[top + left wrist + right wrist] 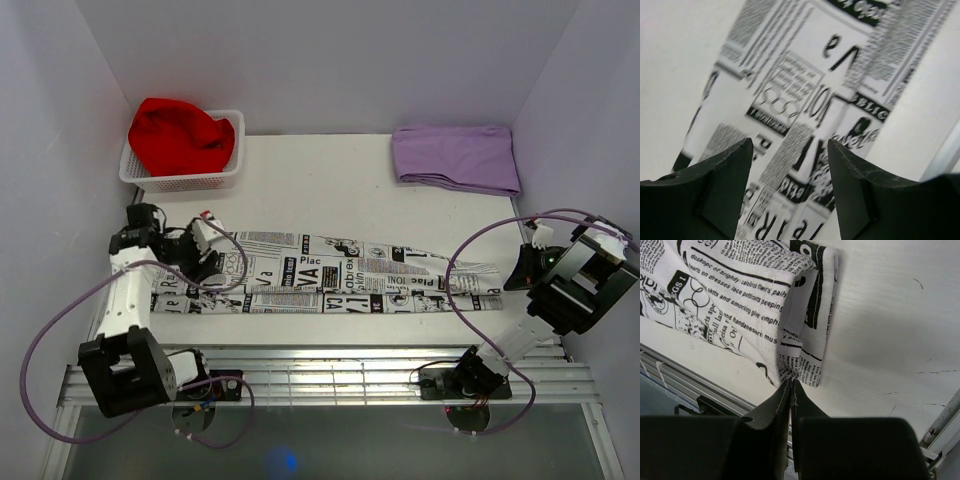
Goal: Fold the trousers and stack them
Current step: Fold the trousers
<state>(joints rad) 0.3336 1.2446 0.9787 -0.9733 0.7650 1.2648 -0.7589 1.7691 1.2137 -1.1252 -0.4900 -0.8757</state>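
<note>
Currently we see the trousers (330, 275) spread flat in one long strip on the white worktop (320, 190). They start on the arms' side of the white basket (135, 172) and run well away from it to the right.

The left claw (790, 145) is at the end of the strip closest to the basket. Its fingers are spread wide over the printed cloth and grip nothing; we cannot tell whether they touch it.

The right claw (791, 382) is at the end farthest from the basket, pinched tight on a corner of the hem, where the cloth curls up in a soft lip.

We judge the trousers light, limp and thin. They would sag and drag rather than hold a shape, and a single layer could slip from a pinch. The stitched hem and the doubled outer edges look like the surest places to take hold, one corner in each claw, so a fold lands square.
</note>
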